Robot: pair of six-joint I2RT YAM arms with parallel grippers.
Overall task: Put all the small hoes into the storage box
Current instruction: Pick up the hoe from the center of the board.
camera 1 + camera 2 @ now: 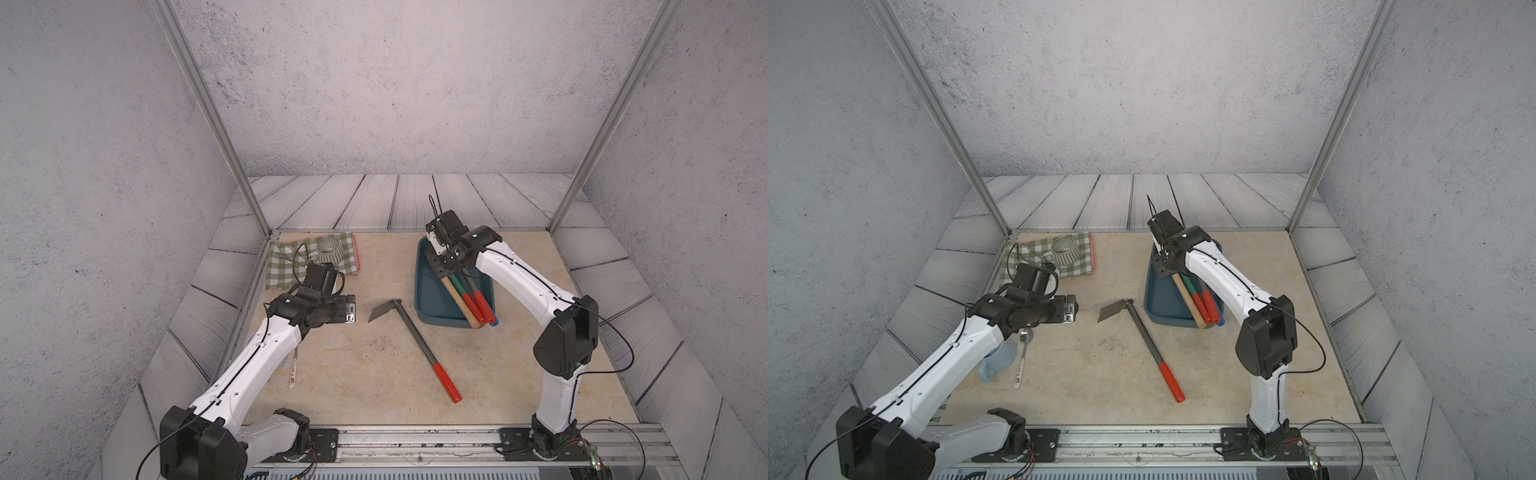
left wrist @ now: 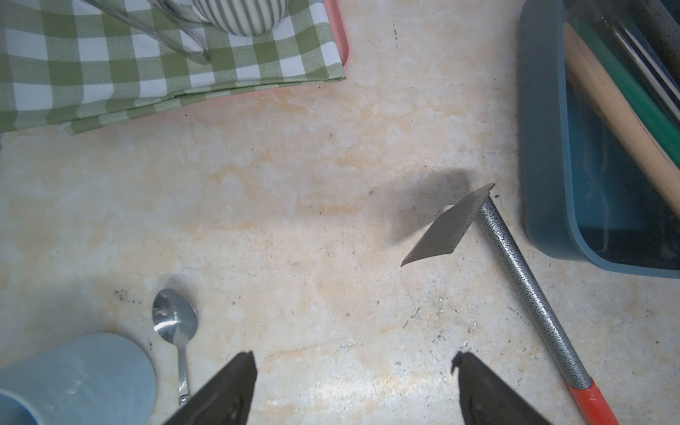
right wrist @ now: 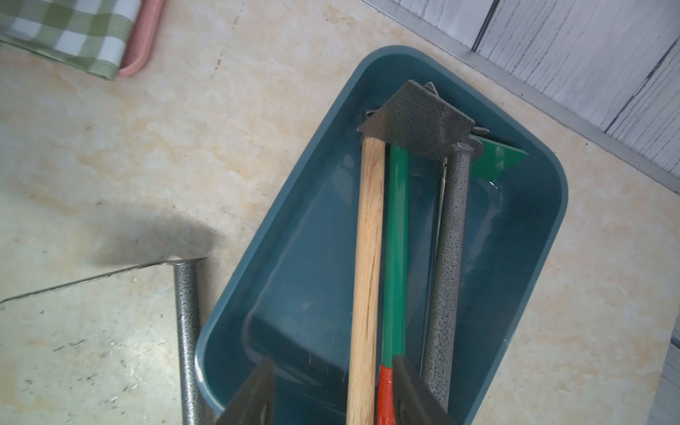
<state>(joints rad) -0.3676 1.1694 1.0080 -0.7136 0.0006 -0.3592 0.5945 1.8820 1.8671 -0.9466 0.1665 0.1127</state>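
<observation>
Right wrist, storage box (image 3: 312, 265), several hoes (image 3: 368, 239) inside

Small hoe (image 1: 1152, 350) lies outside — just beside storage box (image 1: 1162, 299).

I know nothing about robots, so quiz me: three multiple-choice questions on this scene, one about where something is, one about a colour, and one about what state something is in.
1. The lone hoe lies:
A) inside the storage box
B) on the table beside the box
C) hung on the wall

2. The storage box is:
A) pink
B) teal-blue
C) yellow

3. The left pincer is:
A) open, empty
B) shut, empty
C) shut on the hoe

Answers:
1 B: its whole length rests on bare tabletop outside the box's rim.
2 B: the walls and floor show teal-blue in every view.
3 A: the left wrist view shows its jaws wide apart with only table between them.
</observation>
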